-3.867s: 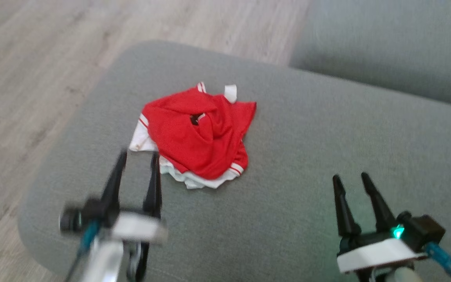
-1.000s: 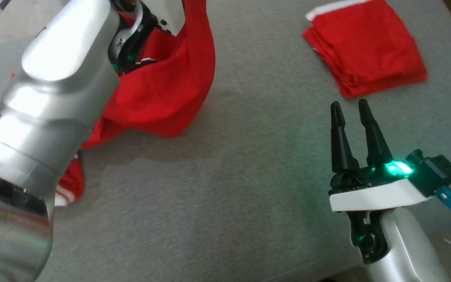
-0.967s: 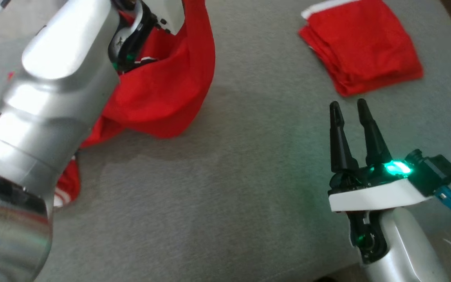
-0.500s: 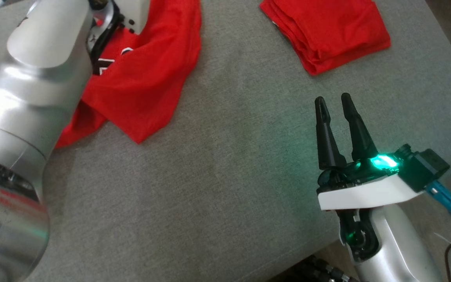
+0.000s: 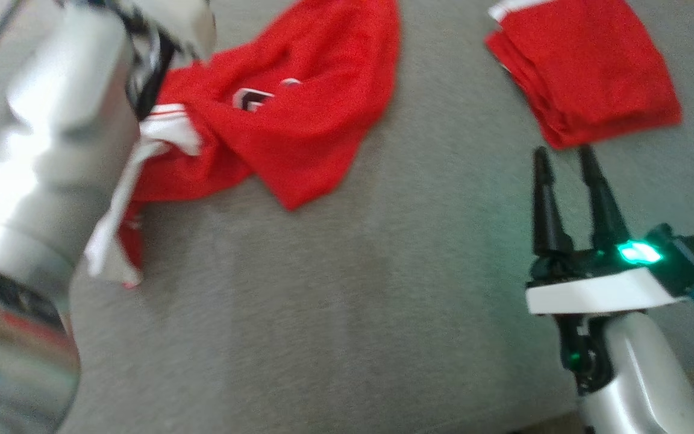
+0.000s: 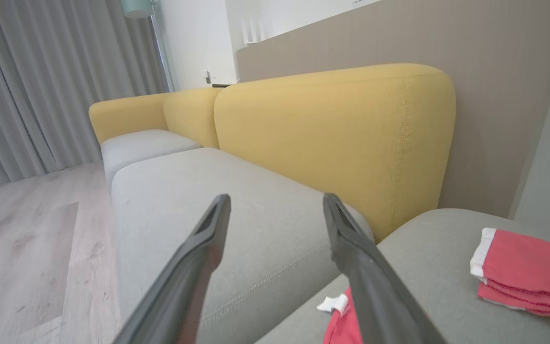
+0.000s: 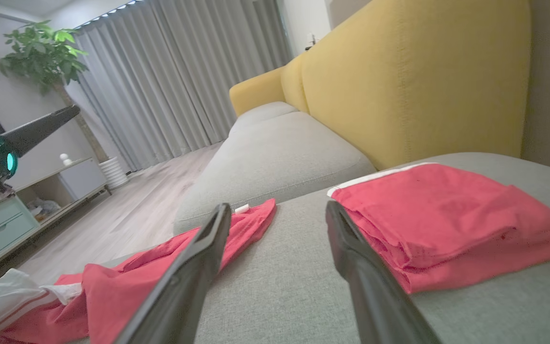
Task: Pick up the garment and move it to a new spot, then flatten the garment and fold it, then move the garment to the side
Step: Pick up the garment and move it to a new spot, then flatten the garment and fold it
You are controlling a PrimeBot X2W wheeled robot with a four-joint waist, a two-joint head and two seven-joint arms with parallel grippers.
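Note:
The red garment (image 5: 299,114), with white trim and a small chest badge, lies crumpled and partly spread on the grey cushion (image 5: 323,313); its white-edged sleeve trails beside my left arm (image 5: 52,150). In the left wrist view my left gripper (image 6: 277,198) is open and holds nothing. It hovers above the garment's edge (image 6: 344,325). My right gripper (image 5: 564,163) stands open over bare cushion, to the right of the garment. In the right wrist view, my right gripper (image 7: 277,206) has the garment (image 7: 160,267) low on the left.
A second red garment, folded (image 5: 588,78), lies at the cushion's far right, just beyond my right fingertips. Yellow sofa backs (image 6: 332,138) and another grey seat (image 6: 237,200) stand behind. Wooden floor (image 6: 26,239) lies to the left. The cushion's front edge runs near my right wrist.
The garment lay partly hidden under my left arm before; now more of it is in view on the cushion, with the white sleeve showing. The head camera has shifted. My right gripper stays open.

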